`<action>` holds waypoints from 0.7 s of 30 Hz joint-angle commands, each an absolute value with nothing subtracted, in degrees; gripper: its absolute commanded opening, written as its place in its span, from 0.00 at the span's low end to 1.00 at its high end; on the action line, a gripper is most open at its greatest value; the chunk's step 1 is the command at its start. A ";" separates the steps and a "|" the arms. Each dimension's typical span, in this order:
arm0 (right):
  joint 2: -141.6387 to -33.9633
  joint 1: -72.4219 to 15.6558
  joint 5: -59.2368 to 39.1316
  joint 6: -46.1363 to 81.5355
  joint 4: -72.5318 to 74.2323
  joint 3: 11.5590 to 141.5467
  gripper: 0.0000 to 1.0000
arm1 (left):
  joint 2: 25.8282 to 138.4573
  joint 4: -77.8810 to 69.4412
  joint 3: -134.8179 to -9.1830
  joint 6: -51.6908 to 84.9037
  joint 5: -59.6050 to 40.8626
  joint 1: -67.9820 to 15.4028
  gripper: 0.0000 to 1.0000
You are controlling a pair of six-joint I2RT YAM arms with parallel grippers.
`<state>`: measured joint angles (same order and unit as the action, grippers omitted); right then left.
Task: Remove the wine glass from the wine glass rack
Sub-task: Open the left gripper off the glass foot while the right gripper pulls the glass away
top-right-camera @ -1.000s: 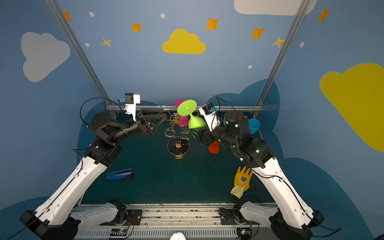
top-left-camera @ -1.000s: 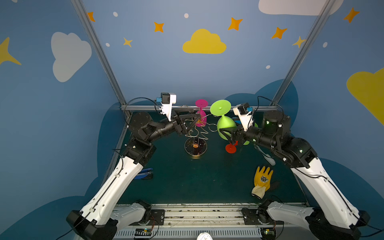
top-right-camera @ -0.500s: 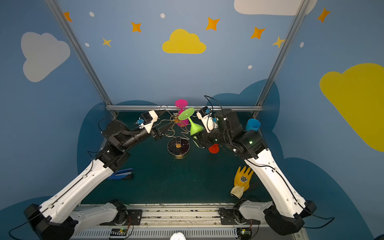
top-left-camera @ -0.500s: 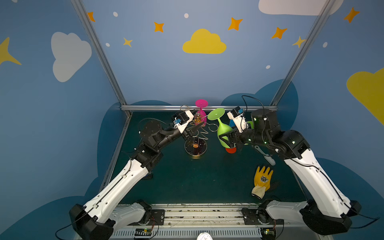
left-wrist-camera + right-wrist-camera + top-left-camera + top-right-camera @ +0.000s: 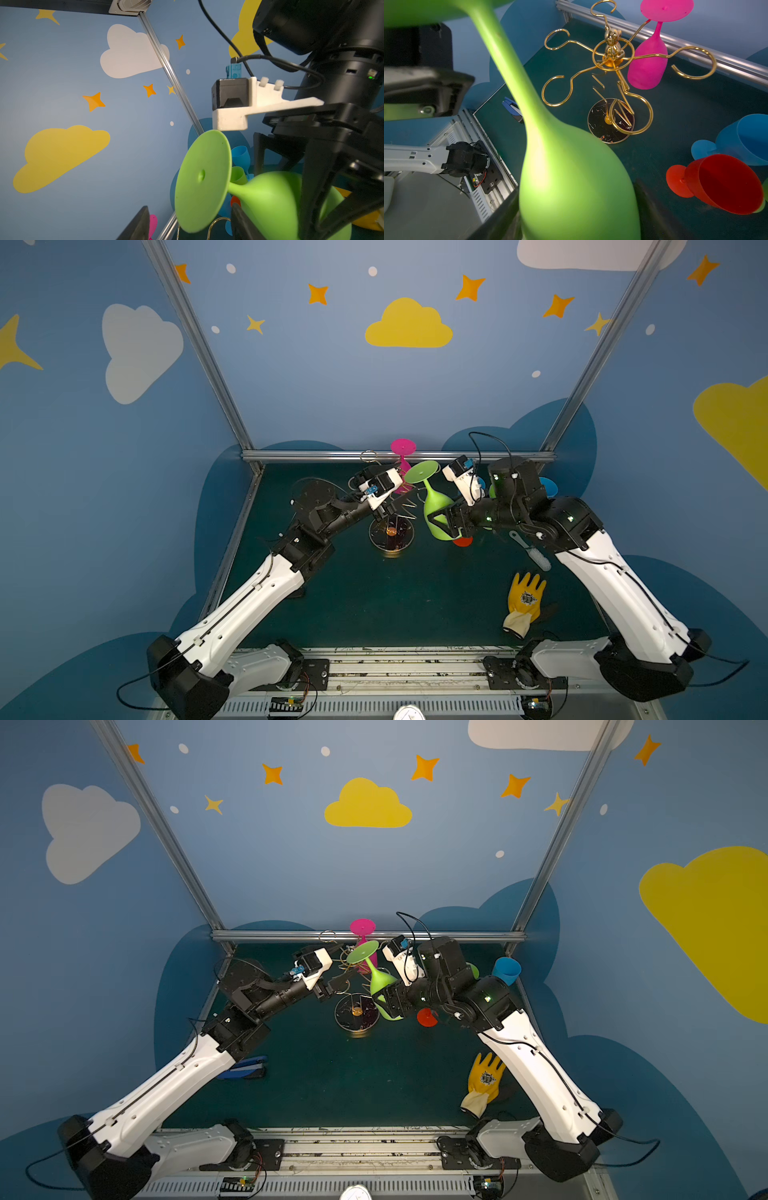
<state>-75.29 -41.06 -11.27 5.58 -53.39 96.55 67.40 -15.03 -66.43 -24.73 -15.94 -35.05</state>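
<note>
Lime-green plastic wine glass (image 5: 436, 506), clamped in the right gripper (image 5: 433, 523), appears free of the gold wire rack (image 5: 612, 56); jaws of the left gripper (image 5: 395, 508) apart; setting it down remains

I've brought the green wine glass (image 5: 435, 502) in my right fingers (image 5: 436, 517) down and left toward the wine glass rack (image 5: 391, 540), tipped toward the bench (image 5: 374, 605). My left fingers (image 5: 388, 511) dropped lower beside the rack too.

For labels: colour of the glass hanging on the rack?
Pink glass, clearest in right wrist view.
</note>
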 commanded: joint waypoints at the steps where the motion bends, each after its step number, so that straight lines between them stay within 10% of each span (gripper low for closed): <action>1: -75.54 -42.04 -12.48 6.21 -52.21 97.47 0.23 | 67.67 -15.57 -67.72 -25.68 -15.36 -35.24 0.57; 21: -76.64 -44.73 -11.95 6.84 -52.21 96.68 0.24 | 67.41 -13.60 -67.61 -25.70 -15.12 -35.24 0.32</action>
<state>-76.38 -43.97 -11.42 7.16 -52.90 96.53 67.66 -13.67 -66.43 -25.65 -15.57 -35.05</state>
